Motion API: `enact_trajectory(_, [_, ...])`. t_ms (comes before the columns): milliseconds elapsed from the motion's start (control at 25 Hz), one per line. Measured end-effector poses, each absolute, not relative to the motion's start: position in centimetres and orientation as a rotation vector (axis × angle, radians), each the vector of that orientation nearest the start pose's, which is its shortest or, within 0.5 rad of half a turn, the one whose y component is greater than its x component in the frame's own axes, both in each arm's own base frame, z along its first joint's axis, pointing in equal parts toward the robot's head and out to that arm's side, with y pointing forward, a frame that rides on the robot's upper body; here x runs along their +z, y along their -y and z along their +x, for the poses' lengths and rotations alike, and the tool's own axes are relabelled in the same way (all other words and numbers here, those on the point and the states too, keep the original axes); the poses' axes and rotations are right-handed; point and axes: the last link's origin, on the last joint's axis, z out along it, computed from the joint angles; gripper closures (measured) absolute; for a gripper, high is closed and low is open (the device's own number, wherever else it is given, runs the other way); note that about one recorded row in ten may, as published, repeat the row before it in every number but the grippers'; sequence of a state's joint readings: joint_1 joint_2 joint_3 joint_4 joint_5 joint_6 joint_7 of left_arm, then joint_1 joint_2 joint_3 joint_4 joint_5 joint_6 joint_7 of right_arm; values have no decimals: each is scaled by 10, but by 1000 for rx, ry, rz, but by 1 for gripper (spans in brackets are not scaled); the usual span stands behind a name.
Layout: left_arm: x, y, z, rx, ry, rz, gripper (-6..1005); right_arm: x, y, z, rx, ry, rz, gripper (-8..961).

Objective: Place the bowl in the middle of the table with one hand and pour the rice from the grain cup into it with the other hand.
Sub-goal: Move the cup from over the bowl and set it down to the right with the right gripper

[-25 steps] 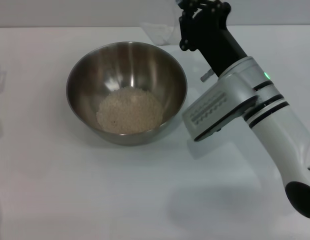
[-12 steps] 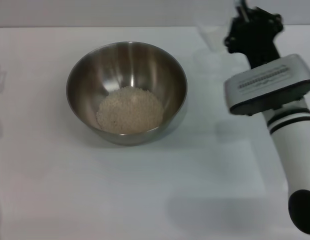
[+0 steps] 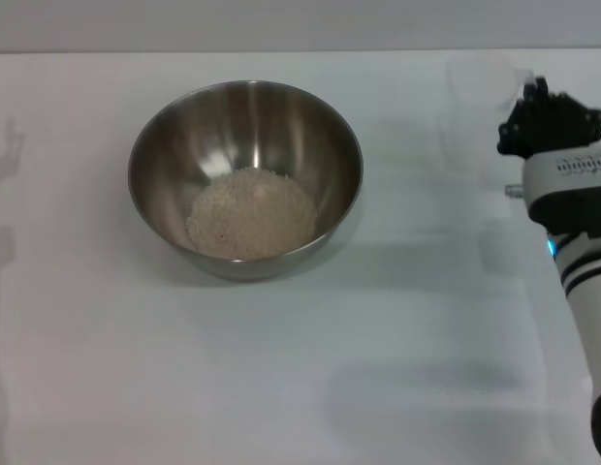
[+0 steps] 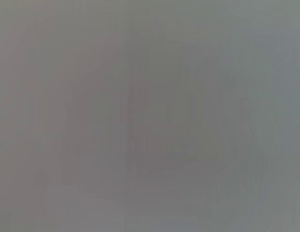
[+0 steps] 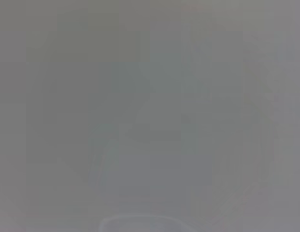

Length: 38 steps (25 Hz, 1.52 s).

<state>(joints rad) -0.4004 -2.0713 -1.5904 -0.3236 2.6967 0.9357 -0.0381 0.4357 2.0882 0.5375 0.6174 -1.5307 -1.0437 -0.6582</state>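
Note:
The steel bowl [image 3: 245, 136] stands on the white table [image 3: 281, 368], left of the middle. A heap of rice [image 3: 252, 213] lies in its bottom. My right gripper [image 3: 535, 99] is at the far right edge of the table, well clear of the bowl. It holds the clear grain cup [image 3: 483, 81], which shows only faintly against the table and looks empty. The left gripper is out of the head view. Both wrist views show only blurred grey.
The white right forearm [image 3: 582, 252] runs down the right edge of the head view. The table's far edge [image 3: 281, 51] meets a grey wall. Faint shadows lie at the left edge.
My right gripper has swung with the grain cup from the bowl's far rim to the far right of the table. The bowl and the rice have not moved.

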Motion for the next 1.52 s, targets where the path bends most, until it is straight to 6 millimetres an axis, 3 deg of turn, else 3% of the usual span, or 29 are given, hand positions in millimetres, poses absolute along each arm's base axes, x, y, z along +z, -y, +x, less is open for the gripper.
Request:
enact_trajectory(1000, [45,-362,-351,-583,601,-1316,159,-73,-328,310,393,-718,-1558,867])
enact_trajectory(1520, [46,-362,-352,-579,599,-1316,159,-81,-317,303,394,-643,-1617,830])
